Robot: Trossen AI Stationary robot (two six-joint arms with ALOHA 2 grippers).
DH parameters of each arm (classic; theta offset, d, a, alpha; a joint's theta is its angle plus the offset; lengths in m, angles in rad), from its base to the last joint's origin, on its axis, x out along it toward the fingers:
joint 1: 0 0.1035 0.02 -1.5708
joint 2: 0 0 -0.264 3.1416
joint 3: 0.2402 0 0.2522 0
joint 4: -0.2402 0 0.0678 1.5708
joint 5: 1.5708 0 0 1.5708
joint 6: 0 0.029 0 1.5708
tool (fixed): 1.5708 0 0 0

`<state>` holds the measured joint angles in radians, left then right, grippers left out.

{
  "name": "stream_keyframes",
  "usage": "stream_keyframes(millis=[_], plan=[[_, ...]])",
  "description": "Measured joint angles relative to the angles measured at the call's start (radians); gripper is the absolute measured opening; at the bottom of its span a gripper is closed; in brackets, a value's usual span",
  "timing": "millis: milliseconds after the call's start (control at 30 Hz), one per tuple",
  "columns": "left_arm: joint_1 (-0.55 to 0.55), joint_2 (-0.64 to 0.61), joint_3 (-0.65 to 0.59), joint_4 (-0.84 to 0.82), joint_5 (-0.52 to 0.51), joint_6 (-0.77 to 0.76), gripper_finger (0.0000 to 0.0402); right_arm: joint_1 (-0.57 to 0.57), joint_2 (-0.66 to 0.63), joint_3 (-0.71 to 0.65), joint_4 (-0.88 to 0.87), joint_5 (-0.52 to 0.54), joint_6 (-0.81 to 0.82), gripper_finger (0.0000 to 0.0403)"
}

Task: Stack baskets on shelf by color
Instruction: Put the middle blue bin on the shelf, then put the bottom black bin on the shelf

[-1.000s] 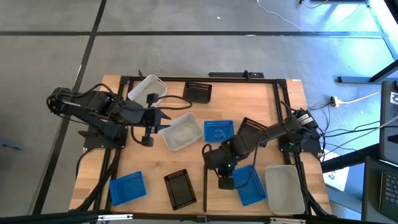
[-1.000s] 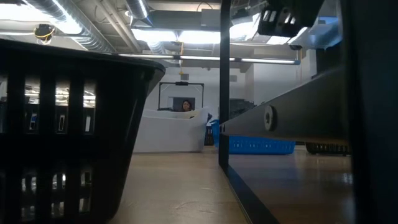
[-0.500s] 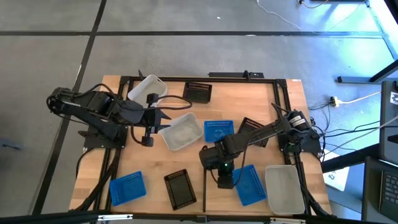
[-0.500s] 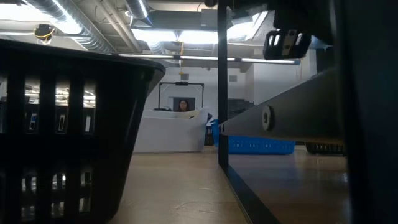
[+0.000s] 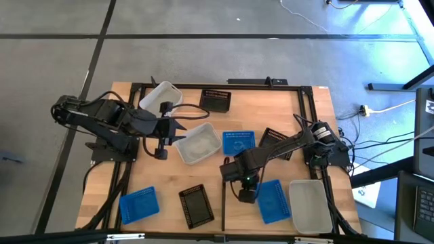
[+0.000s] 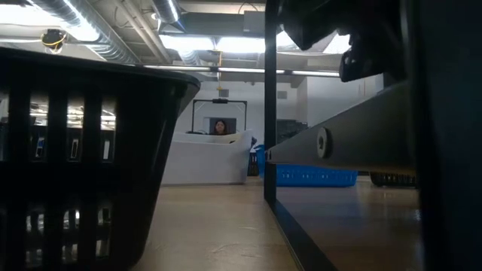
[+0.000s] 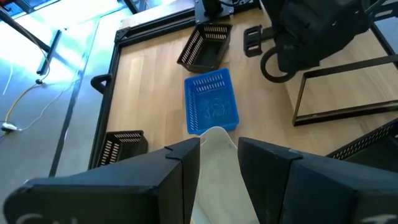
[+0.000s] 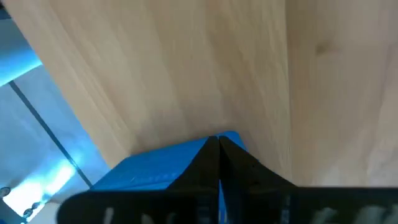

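Right tool (image 5: 245, 197) is over the far-left corner of the blue basket (image 5: 273, 200) on the shelf (image 5: 271, 210). In its wrist view the fingers (image 8: 217, 155) are pressed together flat, with the blue rim below the tips. That could be a thin pinch on the basket wall, a nudge with the tips, or no contact at all; can't tell which.

White basket (image 5: 310, 205) sits just beside that blue one, on the side away from the shelf's black upright bar (image 5: 223, 203). So two colour spots are started on the shelf, one basket each, nothing stacked yet.

Left tool (image 5: 178, 135) hangs high near a second white basket (image 5: 198, 146), well off the shelf toward the bench (image 5: 156, 177) centre. Its fingers (image 7: 180, 168) stand apart with nothing between them. Looks idle for now.

Relative to the shelf:
- blue basket #2 (image 5: 239, 143): just beyond the shelf's far edge
- slotted black basket (image 5: 274, 140): beside that blue one, under the right arm
- black basket #2 (image 5: 196, 205): just across the upright bar
- blue basket #3 (image 5: 138, 203): further out past that
- white basket #3 (image 5: 161, 96) and black basket #3 (image 5: 217, 100): far bench edge, well apart from the shelf

Most of the sort is still open.
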<state>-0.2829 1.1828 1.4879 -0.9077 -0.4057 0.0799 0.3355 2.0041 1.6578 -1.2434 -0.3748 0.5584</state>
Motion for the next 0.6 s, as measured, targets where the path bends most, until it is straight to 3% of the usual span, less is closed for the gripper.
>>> stream_keyframes(millis=[167, 400, 600], plan=[[0.000, 0.000, 0.000, 0.000, 0.000, 0.000, 0.0102, 0.000, 0.000, 0.000, -0.022, 0.020, 0.019, 0.0000], [0.000, 0.000, 0.000, 0.000, 0.000, -0.005, 0.0102, 0.000, -0.009, 0.000, -0.038, 0.125, 0.009, 0.0000], [0.002, 0.000, 0.000, -0.107, -0.003, -0.144, 0.0102, 0.000, -0.097, 0.001, -0.040, 0.257, 0.017, 0.0000]])
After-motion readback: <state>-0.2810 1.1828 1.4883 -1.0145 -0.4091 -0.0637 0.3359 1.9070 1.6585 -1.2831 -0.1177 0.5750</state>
